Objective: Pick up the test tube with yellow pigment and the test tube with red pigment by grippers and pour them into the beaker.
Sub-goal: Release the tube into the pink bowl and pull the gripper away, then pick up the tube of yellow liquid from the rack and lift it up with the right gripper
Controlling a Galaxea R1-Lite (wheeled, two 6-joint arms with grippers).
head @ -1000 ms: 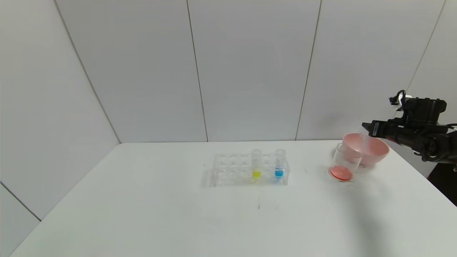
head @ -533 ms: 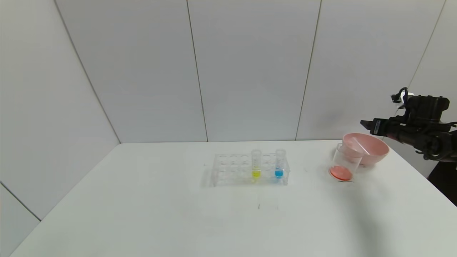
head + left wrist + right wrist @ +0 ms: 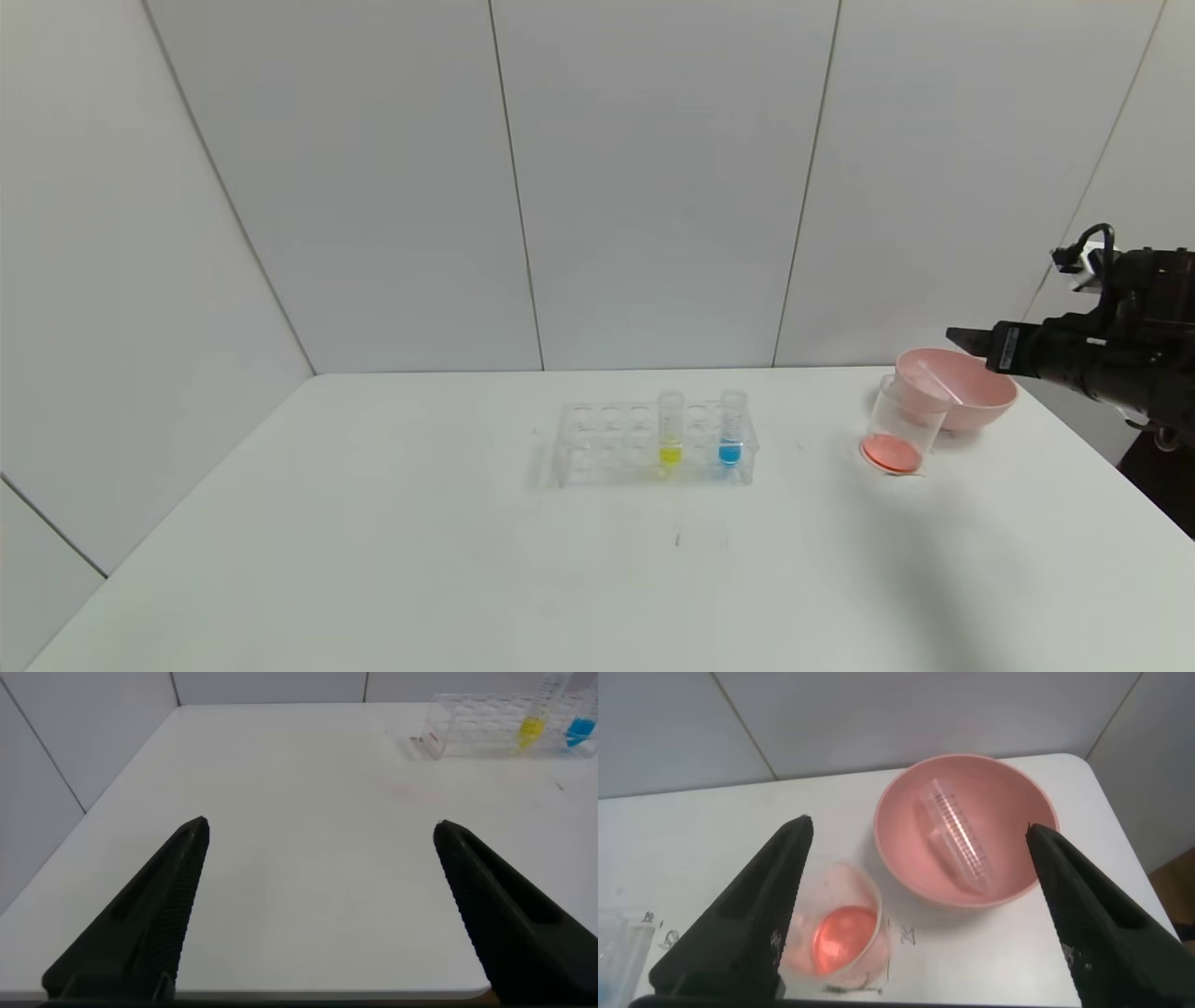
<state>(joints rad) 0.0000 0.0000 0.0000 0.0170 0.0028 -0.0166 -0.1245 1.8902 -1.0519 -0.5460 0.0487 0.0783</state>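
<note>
The test tube with yellow pigment (image 3: 669,431) stands in a clear rack (image 3: 607,443) at mid-table; it also shows in the left wrist view (image 3: 531,730). The beaker (image 3: 898,425) stands right of the rack with orange-red liquid at its bottom, and shows in the right wrist view (image 3: 831,938). A clear empty tube (image 3: 957,845) lies in the pink bowl (image 3: 906,859). No tube with red liquid shows. My right gripper (image 3: 962,336) is open and empty, above and beside the bowl (image 3: 917,826). My left gripper (image 3: 320,824) is open and empty over the table's left part.
A like tube of blue liquid (image 3: 731,429) stands in the rack to the right of the yellow one. The pink bowl (image 3: 980,397) sits just behind the beaker near the table's right edge. Grey wall panels close the back.
The clear tube left my right gripper's fingers and now lies in the pink bowl. The right gripper has drawn back to the right. The left arm has not moved.
</note>
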